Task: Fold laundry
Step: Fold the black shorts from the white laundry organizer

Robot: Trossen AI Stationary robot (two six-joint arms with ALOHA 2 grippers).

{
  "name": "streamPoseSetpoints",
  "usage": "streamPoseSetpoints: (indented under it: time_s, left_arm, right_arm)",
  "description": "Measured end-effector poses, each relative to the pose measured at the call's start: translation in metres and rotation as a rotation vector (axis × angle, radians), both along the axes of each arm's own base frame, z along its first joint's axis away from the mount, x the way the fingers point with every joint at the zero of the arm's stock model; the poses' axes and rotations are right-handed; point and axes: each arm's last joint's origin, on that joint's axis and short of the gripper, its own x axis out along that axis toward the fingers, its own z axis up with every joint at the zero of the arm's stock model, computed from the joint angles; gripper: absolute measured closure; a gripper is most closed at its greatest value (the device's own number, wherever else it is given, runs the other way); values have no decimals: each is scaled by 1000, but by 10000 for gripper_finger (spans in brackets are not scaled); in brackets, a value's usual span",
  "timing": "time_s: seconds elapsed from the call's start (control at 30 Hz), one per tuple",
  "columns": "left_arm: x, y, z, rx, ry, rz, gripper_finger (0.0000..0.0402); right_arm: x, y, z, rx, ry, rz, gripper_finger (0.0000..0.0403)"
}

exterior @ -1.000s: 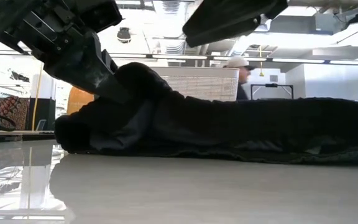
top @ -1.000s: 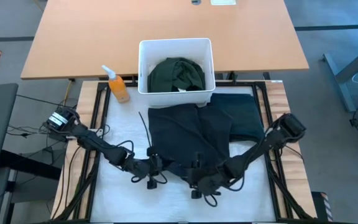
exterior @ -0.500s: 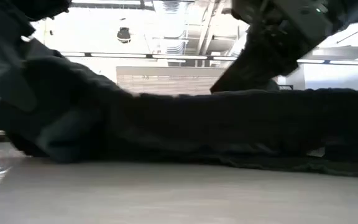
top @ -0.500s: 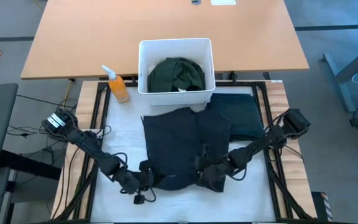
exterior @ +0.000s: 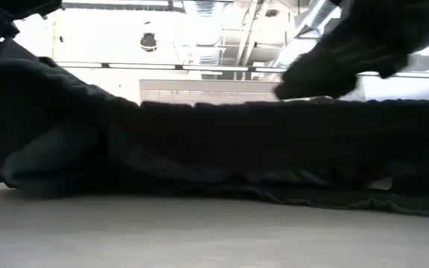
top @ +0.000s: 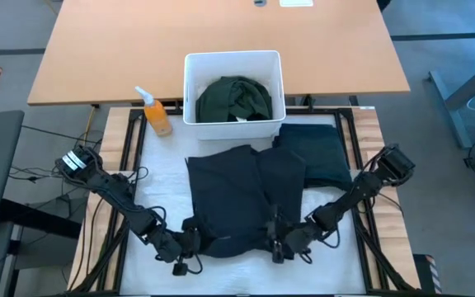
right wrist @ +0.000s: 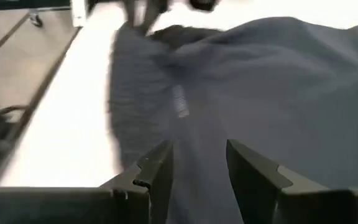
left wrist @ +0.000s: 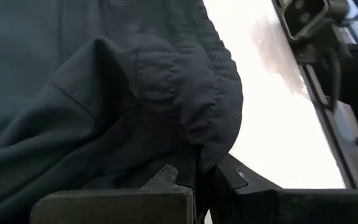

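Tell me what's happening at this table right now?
Two robot arms are folding laundry. The left gripper is shut on the near edge of a dark garment spread on the table; the right gripper is at the same edge, fingers apart. A green garment sits in the white bin; another lies folded to the right.

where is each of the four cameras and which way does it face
High: above the table, facing straight down; both arms, white bin, dark garment.
Low: at tabletop height, facing level across; garment fills it, an arm above.
Left wrist: behind the left tool, shut on the garment's edge.
Right wrist: behind the right tool, over the garment.
All four share the dark garment.
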Motion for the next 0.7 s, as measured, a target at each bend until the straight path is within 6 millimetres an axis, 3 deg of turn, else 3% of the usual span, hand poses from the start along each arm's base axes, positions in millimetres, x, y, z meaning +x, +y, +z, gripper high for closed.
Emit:
streamPoseSetpoints:
  time_s: [0.2,0.33,0.7]
  left_arm:
    - [-8,-6,-3,-79,101,-49,401]
    - [-15,-9,-7,-70,153,-47,401]
    - [-37,-20,-13,-28,239,-56,401]
  right_arm:
    - [12,-34,-11,10,147,5,238]
    - [15,-43,-13,40,184,30,242]
    - [-4,-22,-22,142,225,-13,251]
